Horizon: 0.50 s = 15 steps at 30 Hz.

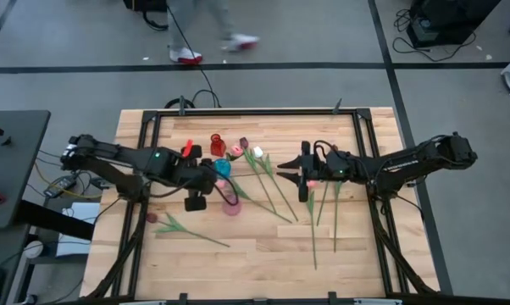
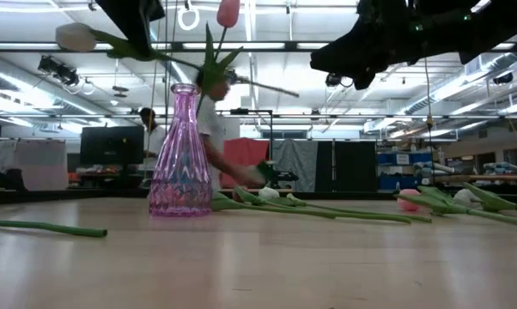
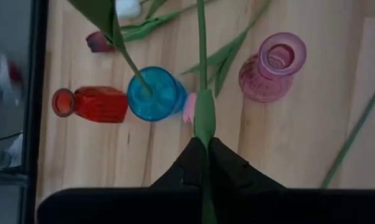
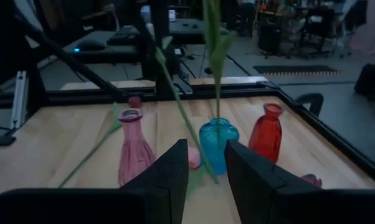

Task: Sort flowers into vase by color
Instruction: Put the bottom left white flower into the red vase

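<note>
The left gripper point(image 3: 205, 146) is clenched on a green tulip stem point(image 3: 204, 115), holding it above the middle of the counter point(image 1: 255, 254), over the cluster of vases. Just under it stand the blue vase point(image 3: 155, 93), which already has a stem in it, the red vase point(image 3: 94, 104) beside that toward the counter's far edge, and the pink vase point(image 3: 271, 65) toward the near edge; a pink bud point(image 3: 189, 107) lies on the wood against the blue vase. In the low view the held white tulip point(image 2: 228, 12) hangs high above the pink vase's mouth. The right gripper point(image 4: 205, 163) hovers right of centre with its fingers parted and nothing between them, facing the three vases. Between the two grippers several flowers point(image 1: 268, 182) lie fanned across the wood, stems running toward the near edge, and more stems point(image 1: 325, 207) lie below the right gripper. One maroon tulip point(image 1: 183, 227) lies alone toward the near left corner, well apart from the rest. The near strip of the counter and its right side beyond the stems are bare wood, while the far edge is bounded by the black frame point(image 1: 255, 112). Beyond that edge a person point(image 1: 208, 38) walks across the floor.
</note>
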Available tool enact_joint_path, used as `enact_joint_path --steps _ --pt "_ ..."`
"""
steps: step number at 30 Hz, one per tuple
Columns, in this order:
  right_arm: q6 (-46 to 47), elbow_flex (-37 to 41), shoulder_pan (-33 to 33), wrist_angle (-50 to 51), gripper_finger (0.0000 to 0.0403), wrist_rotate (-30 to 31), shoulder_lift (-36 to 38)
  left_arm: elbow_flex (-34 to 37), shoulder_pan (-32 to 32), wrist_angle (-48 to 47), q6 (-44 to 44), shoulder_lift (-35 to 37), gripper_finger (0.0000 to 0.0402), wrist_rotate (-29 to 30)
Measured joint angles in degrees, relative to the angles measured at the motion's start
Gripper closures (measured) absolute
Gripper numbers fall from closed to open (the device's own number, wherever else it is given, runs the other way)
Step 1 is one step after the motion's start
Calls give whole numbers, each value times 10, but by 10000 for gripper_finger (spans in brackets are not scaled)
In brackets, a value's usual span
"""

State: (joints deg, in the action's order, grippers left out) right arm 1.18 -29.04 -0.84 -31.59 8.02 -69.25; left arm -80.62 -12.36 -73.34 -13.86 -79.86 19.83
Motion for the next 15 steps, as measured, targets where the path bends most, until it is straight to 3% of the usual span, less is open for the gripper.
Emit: enact_joint_path --steps 10,15 --pt "-84 0 -6 3 284 14 0 0 12 122 74 -9 387 -2" --pt "-103 0 -6 3 290 15 0 0 12 138 77 -9 387 -3"
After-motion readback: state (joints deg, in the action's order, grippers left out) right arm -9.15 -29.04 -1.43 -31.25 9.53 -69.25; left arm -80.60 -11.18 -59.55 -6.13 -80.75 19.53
